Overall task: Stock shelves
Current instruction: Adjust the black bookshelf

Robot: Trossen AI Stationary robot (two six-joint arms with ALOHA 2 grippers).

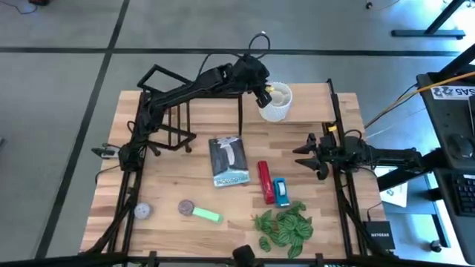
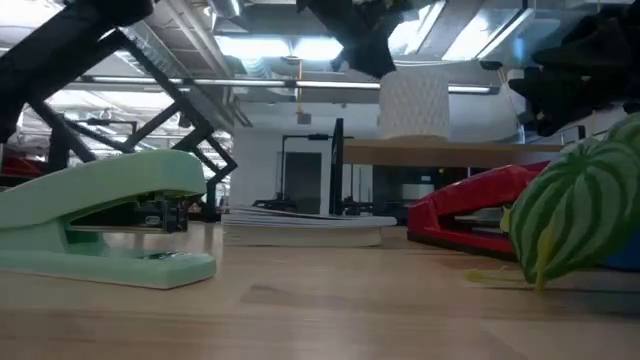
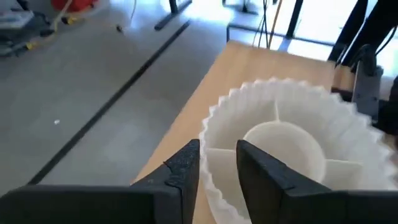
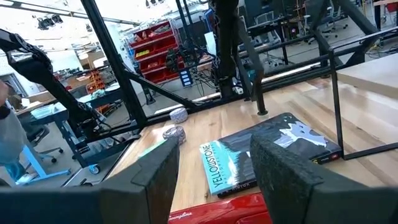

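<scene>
That ribbed white pot [image 1: 275, 102] at 12 o'clock looks light, stiff, maybe brittle; left pincer [image 3: 217, 163] is open around its rim, narrow.

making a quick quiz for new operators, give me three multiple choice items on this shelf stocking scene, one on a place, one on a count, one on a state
1. Where does the white ribbed cup stand?
A. on the light-wood shelf board
B. inside the black wire rack
C. on the floor

2. How many staplers lie on the table?
A. one
B. three
C. five

3. What is the left gripper doing?
A. hanging wide open over the book
B. held open around the cup's rim
C. holding a stapler

Answers:
1. A: the low view shows the cup standing on the raised board.
2. B: a red stapler, a blue stapler and a green stapler lie there.
3. B: the left wrist view shows one finger outside the rim and one inside.

The right gripper waits open beside the board.
</scene>
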